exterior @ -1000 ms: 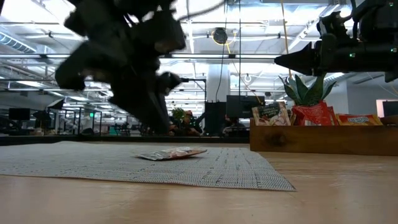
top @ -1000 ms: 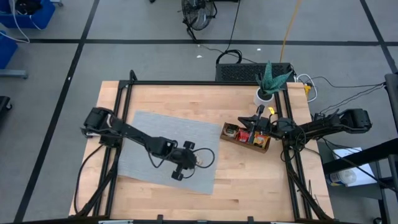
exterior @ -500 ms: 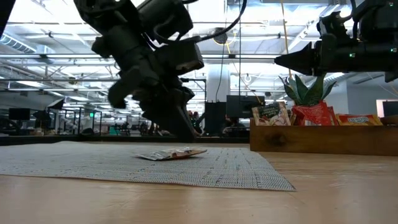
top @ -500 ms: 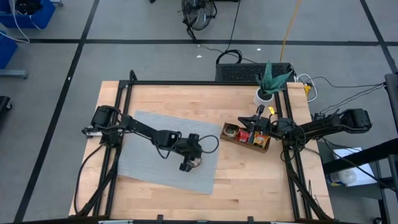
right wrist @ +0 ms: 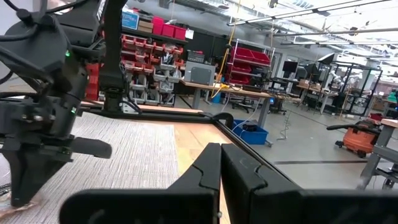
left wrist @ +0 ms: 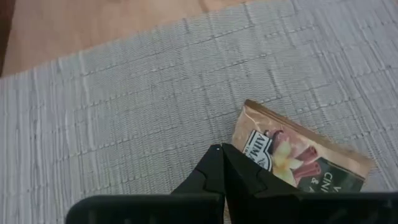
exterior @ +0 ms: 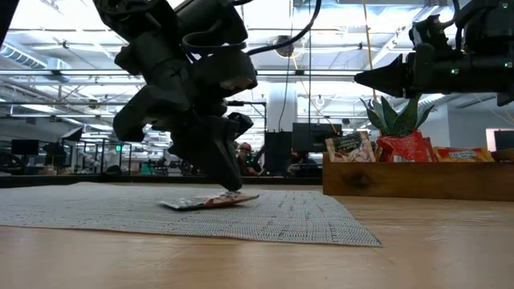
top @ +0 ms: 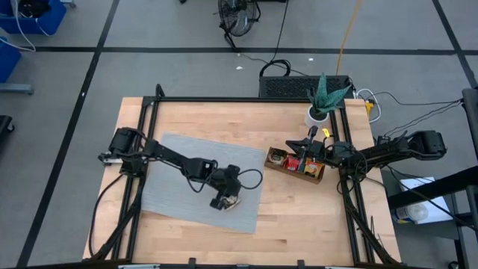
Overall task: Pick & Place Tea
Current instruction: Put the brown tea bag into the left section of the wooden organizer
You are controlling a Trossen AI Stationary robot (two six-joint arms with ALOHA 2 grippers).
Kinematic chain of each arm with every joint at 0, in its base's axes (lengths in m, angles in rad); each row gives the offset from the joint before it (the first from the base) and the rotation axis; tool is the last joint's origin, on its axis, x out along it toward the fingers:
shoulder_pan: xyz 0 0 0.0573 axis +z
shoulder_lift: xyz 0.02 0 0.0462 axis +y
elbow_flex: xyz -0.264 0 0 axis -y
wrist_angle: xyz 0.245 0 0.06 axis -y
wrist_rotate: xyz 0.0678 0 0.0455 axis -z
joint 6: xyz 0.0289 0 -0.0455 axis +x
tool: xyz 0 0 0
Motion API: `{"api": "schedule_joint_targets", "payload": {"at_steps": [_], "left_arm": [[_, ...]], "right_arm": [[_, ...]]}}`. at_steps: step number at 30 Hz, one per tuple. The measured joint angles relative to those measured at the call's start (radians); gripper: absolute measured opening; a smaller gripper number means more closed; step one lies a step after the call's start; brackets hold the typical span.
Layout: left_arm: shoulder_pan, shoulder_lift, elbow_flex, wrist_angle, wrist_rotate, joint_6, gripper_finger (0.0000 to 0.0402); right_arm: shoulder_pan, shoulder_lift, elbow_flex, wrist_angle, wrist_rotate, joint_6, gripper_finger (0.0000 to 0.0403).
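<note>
Left gripper (top: pixel 226 202) down on the grey mat (top: pixel 172 172), fingers pinched fully together, tips pressing onto a tea sachet (left wrist: pixel 298 155) lying flat near the mat's edge closest to the wooden tray (top: pixel 293 171). Not actually gripping it, just touching the top. Sachet brownish-orange in the left wrist view, one end tilted slightly up in the low view (exterior: pixel 209 201). More tea packets (exterior: pixel 405 148) standing upright in the tray, next to a potted plant (top: pixel 323 101). Right gripper (top: pixel 311 136) parked over the tray, fingers closed, holding nothing.
</note>
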Motion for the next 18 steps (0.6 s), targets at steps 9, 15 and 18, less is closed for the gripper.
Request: {"api": "schedule_joint_targets", "payload": {"at_steps": [9, 15, 18], "left_arm": [[-0.04, -0.005, 0.001, -0.004, 0.11, -0.003, 0.0002], [-0.068, -0.074, 0.004, -0.047, 0.141, -0.079, 0.0002], [-0.074, -0.068, 0.002, -0.106, 0.143, -0.163, 0.0002]], "right_arm": [[0.0, 0.0, 0.0, 0.0, 0.0, 0.0, 0.0], [0.0, 0.0, 0.0, -0.005, 0.0, 0.0, 0.0], [0.0, 0.0, 0.0, -0.007, 0.0, 0.0, 0.0]]}}
